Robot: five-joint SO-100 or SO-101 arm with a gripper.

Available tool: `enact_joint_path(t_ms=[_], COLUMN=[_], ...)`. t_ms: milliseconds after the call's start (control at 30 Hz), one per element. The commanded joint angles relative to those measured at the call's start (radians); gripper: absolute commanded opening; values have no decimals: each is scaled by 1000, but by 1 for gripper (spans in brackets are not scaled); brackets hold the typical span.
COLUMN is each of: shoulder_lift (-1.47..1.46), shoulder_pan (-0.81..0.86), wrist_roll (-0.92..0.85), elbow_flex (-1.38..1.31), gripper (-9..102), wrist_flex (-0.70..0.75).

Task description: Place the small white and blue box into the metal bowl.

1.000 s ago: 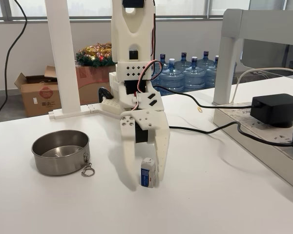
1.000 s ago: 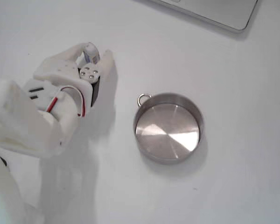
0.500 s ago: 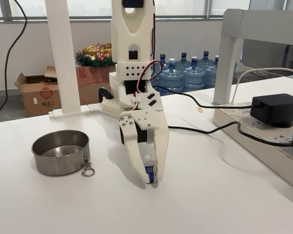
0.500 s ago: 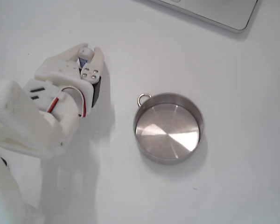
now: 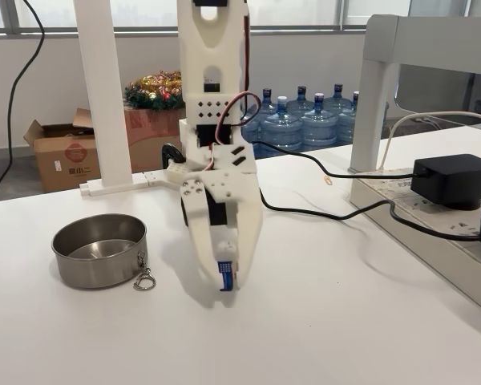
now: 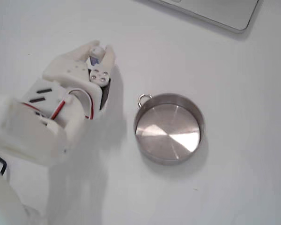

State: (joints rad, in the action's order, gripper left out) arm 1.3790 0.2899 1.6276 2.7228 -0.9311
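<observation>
The small white and blue box [image 5: 225, 273] sits pinched between the fingers of my white gripper [image 5: 227, 282], lifted just off the white table. In a fixed view from above, the box [image 6: 95, 57] peeks out at the gripper [image 6: 99, 49] tips. The metal bowl [image 5: 100, 251] stands empty on the table to the left of the gripper in a fixed view, with its clasp ring [image 5: 144, 280] at the front right. From above, the bowl [image 6: 169, 127] lies to the right of and below the gripper, its ring [image 6: 144, 99] facing the arm.
A black power adapter [image 5: 454, 180] and cables [image 5: 337, 210] lie on a white strip at the right. A white post [image 5: 104, 96] stands behind the bowl. A laptop corner [image 6: 215, 11] shows at the top in a fixed view from above.
The gripper shut on the box, lifted it off the table and shifted toward the bowl. The bowl has stayed put.
</observation>
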Motion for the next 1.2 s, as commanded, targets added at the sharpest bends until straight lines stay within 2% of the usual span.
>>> enact_joint_path(t_ms=[0, 300, 733, 867, 1033, 1167], shoulder_lift=[130, 334, 451, 451, 451, 451], shoulder_pan=[38, 198, 448, 468, 465, 456], wrist_roll=[6, 6, 6, 6, 6, 6], elbow_flex=[43, 198, 339, 347, 347, 347], gripper=[-3, -3, -2, -2, 10, 11], wrist_flex=[-9, -9, -9, -9, -9, -9])
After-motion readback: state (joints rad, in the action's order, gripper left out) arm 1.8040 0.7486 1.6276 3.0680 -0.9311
